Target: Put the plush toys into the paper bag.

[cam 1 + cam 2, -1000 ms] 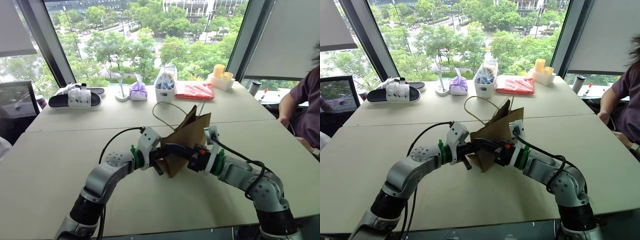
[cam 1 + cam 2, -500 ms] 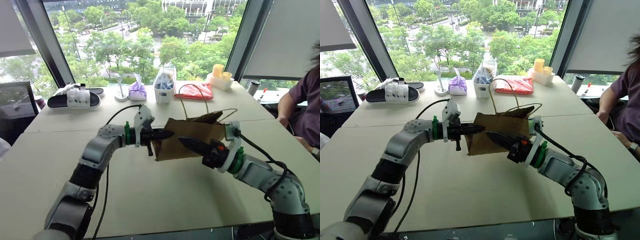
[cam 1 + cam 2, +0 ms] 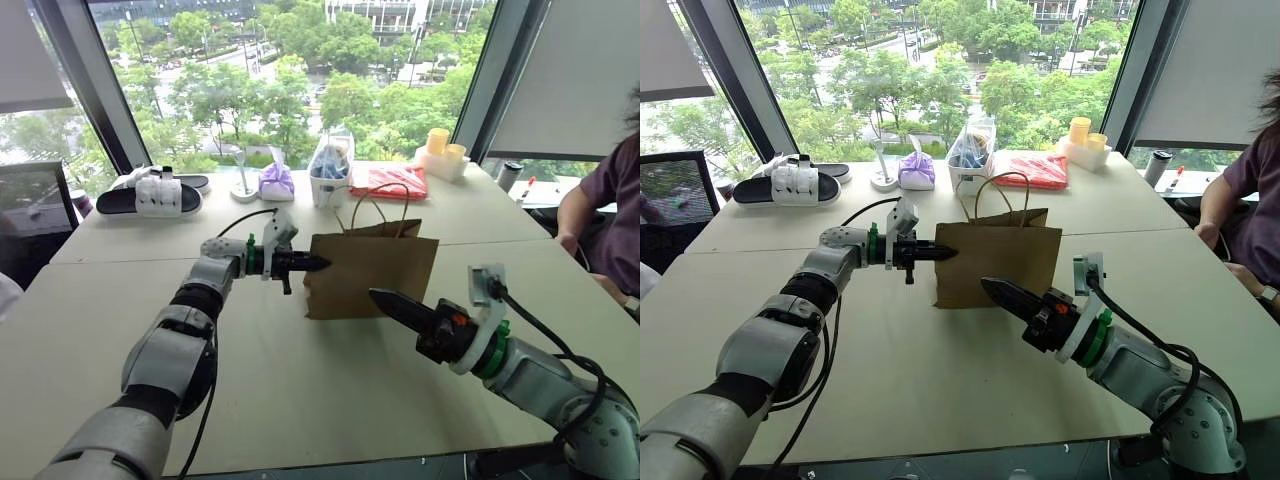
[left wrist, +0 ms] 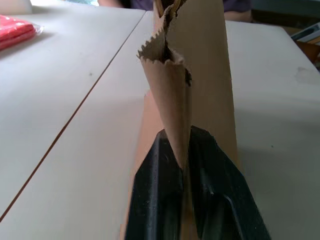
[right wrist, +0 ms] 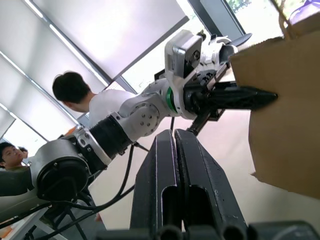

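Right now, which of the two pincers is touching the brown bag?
The left pincer: its fingers straddle the paper bag's side edge. The right pincer hangs shut, free of it.

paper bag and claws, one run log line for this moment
paper bag: upright on table | left claw: fingers straddle bag's side edge | right claw: shut, empty, off bag | toys: none in view

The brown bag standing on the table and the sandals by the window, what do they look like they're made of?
The paper bag looks like matte brown kraft paper: creased, with a saw-toothed top edge and thin string handles. The sandals seem to be black foam or rubber with white straps, though that is uncertain.
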